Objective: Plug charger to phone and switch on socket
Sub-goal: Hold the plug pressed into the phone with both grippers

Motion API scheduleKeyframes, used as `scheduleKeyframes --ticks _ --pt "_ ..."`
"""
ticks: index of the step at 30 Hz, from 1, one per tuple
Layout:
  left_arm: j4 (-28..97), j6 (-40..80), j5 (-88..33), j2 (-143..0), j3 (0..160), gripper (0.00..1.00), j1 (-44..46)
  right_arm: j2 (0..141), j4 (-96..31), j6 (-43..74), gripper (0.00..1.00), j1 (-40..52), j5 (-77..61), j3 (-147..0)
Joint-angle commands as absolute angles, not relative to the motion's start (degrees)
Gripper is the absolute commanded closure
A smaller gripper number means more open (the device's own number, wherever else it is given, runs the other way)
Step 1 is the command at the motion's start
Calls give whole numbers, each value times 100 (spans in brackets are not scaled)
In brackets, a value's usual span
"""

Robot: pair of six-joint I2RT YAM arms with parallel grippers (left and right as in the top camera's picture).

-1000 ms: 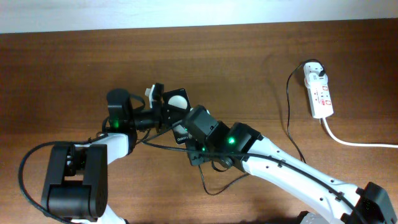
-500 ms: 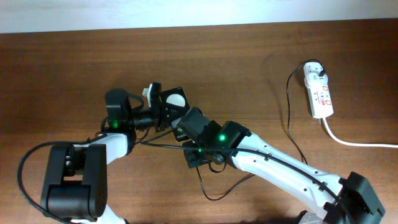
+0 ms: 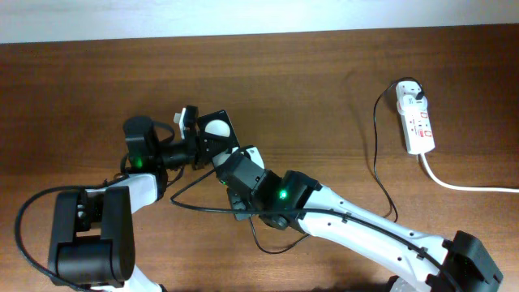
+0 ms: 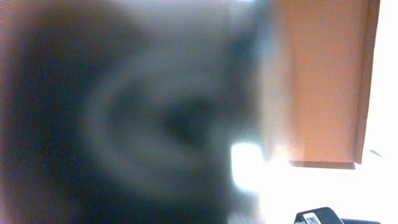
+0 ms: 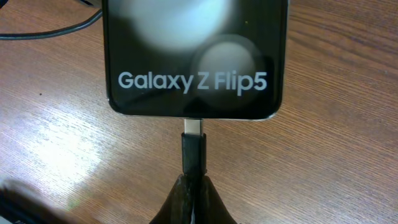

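Observation:
The phone (image 3: 217,130) is a small black slab with a white round spot, left of the table's centre. My left gripper (image 3: 193,136) grips its left edge. In the right wrist view the phone (image 5: 193,50) reads "Galaxy Z Flip5". My right gripper (image 3: 231,166) is shut on the charger's black plug (image 5: 193,152), just below the fingertips (image 5: 193,186). The plug's silver tip meets the phone's bottom edge. The charger's cable (image 3: 376,154) runs to the white socket (image 3: 418,122) at the far right. The left wrist view is blurred and mostly dark.
A thick white cord (image 3: 462,185) leaves the socket toward the right edge. The black cable loops on the table below my right arm (image 3: 268,242). The table's far edge (image 3: 259,34) meets a white wall.
My left gripper has shifted left and a little farther away with the phone. My right gripper has followed it left, holding the plug at the phone's edge.

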State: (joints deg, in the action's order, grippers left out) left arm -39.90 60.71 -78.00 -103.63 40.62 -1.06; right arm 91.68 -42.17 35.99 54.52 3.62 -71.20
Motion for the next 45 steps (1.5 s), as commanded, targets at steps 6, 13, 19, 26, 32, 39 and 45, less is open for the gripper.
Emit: scheduleKeyframes --ticks 6,13,19,26,32,39,45 --pt "-4021 6381 -8018 -10344 4071 100 -130 9015 -4123 3632 96 5393 261 -7157" --pt "-4023 5859 -7970 -10344 4071 100 -130 9015 -4202 3634 96 5393 259 -7157" --pt "-4021 6381 -8020 -10344 4071 100 -130 9015 -4195 3634 96 5393 257 -7157" --pt "-4023 6029 -8167 -10344 4071 100 -130 9015 -4178 3634 96 5393 257 -7157" --pt "-4023 5730 -8101 -10344 4071 100 -130 9015 -4239 3634 96 5393 196 -7157" --pt "-4023 5730 -7817 -10344 4071 100 -130 9015 -4390 3634 96 5393 45 -7157" --pt "-4023 5734 -8014 -10344 4071 100 -130 9015 -4233 3634 96 5391 69 -7157"
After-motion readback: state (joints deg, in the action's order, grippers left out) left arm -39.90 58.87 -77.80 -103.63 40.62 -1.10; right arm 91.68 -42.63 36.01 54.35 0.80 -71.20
